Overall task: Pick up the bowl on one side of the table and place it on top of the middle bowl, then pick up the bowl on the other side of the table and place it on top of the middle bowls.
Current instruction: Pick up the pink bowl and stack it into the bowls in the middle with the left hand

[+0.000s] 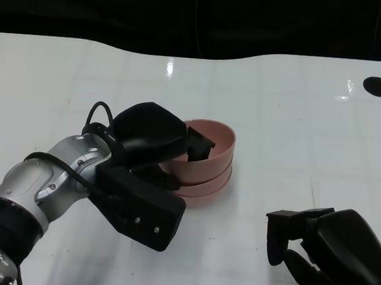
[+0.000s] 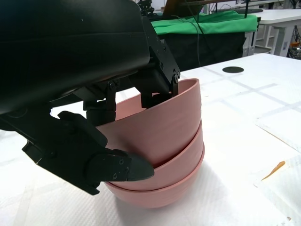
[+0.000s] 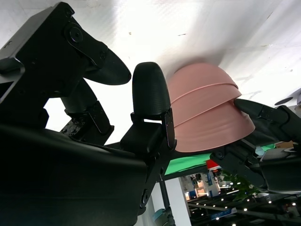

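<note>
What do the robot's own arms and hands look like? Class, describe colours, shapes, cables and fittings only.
The left forearm is a silver metal cylinder with black bands and small screws. A thin black cable loops at its wrist. The left hand is matte black, with a rounded shell, a boxy block with screw heads, and jointed fingers. The right hand is the same matte black, rounded shell with stubby, round-tipped fingers.
</note>
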Controlling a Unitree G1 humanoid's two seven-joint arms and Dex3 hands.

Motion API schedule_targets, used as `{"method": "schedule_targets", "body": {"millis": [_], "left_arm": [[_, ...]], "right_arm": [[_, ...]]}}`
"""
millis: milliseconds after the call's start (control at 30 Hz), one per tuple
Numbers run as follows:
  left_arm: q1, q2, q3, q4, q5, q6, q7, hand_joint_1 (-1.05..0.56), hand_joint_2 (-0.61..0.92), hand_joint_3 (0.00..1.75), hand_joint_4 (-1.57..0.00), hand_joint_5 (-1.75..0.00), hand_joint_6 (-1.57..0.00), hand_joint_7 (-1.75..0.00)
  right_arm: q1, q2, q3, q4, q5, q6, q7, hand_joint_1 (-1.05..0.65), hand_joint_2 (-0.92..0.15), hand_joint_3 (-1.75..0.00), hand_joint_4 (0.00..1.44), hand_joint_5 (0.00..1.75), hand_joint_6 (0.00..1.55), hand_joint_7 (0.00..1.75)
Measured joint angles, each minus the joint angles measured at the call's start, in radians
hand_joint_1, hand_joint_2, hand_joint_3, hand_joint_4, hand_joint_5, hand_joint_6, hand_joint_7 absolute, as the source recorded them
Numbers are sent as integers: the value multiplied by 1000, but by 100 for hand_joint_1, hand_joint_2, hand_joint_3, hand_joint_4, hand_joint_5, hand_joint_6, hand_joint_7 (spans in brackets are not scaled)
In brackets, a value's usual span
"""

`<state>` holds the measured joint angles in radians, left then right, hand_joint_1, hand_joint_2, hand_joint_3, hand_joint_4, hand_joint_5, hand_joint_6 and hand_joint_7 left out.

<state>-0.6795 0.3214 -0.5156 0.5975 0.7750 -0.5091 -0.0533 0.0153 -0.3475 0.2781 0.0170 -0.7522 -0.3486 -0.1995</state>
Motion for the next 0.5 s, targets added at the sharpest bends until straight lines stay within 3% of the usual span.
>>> {"method": "schedule_targets", "body": {"millis": [67,167,267,500], "left_arm": [[-5,-1,-12,7,26,11,10,-33,90,23,-60,-102,-71,-42],[-8,-4,-42,16,68,41,18,-39,92,17,-52,-75,-66,-14],[-13,-6,-50,16,78,48,16,-43,92,13,-49,-60,-63,-4],[-18,-4,-50,10,50,54,-64,-57,92,16,-34,-43,-52,0]], "right_arm": [[0,0,0,0,0,0,0,-13,-21,-145,96,175,82,153],[0,0,0,0,0,1,1,-13,-20,-144,96,175,82,152],[0,0,0,-1,0,8,3,-13,-21,-143,95,175,82,152],[0,0,1,-1,0,9,3,-12,-21,-143,96,175,82,153]]}}
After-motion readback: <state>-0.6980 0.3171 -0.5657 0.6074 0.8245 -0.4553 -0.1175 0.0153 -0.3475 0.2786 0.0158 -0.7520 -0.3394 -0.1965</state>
